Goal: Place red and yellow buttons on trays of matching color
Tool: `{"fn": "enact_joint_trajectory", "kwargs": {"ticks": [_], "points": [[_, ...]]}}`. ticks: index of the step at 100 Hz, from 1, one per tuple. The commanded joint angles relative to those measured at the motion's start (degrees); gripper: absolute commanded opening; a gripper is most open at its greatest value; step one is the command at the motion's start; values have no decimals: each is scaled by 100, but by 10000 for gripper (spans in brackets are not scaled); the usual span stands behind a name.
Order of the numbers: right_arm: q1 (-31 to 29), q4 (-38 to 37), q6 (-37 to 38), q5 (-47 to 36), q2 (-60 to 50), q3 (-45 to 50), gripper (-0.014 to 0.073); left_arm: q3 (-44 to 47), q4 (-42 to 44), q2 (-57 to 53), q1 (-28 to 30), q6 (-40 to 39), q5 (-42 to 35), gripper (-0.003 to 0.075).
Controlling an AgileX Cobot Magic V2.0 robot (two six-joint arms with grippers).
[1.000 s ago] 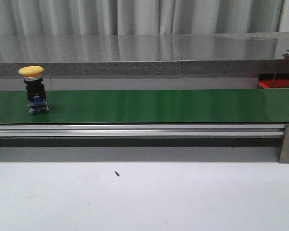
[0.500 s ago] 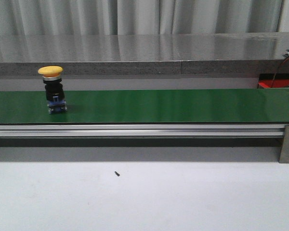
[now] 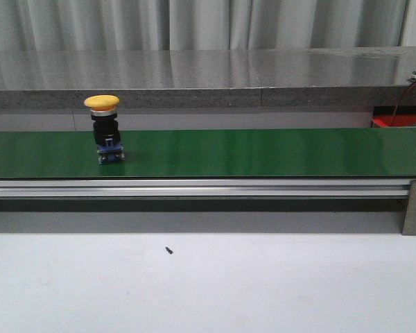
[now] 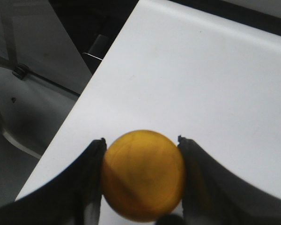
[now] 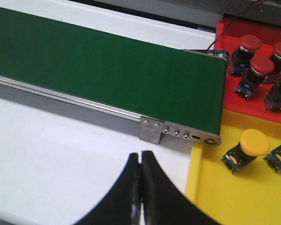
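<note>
A yellow button with a black body stands upright on the green conveyor belt, left of centre. My left gripper is shut on another yellow button, its cap pinched between both fingers above a white surface. My right gripper is shut and holds nothing, hovering over the white table beside the belt's end. The red tray holds several red buttons. The yellow tray next to it holds two yellow buttons. Neither gripper shows in the front view.
The belt's metal end bracket sits just beyond my right gripper, touching the yellow tray's edge. A grey ledge runs behind the belt. A corner of the red tray and wires show at the far right.
The yellow button on the belt has travelled to the right along the belt, staying upright.
</note>
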Motion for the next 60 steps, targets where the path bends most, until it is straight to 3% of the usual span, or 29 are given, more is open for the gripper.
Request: {"fn": "enact_joint_trajectory", "kwargs": {"ticks": [1, 31, 60], "points": [[-8, 73, -43, -365, 11, -140, -68, -207, -12, -416, 1, -6, -321, 125], [-8, 73, -43, -365, 11, -140, -68, -207, -80, -1096, -11, -6, 479, 113], [-8, 73, -43, -365, 11, -140, -68, 40, -836, -2244, -171, 146, 1245, 113]]}}
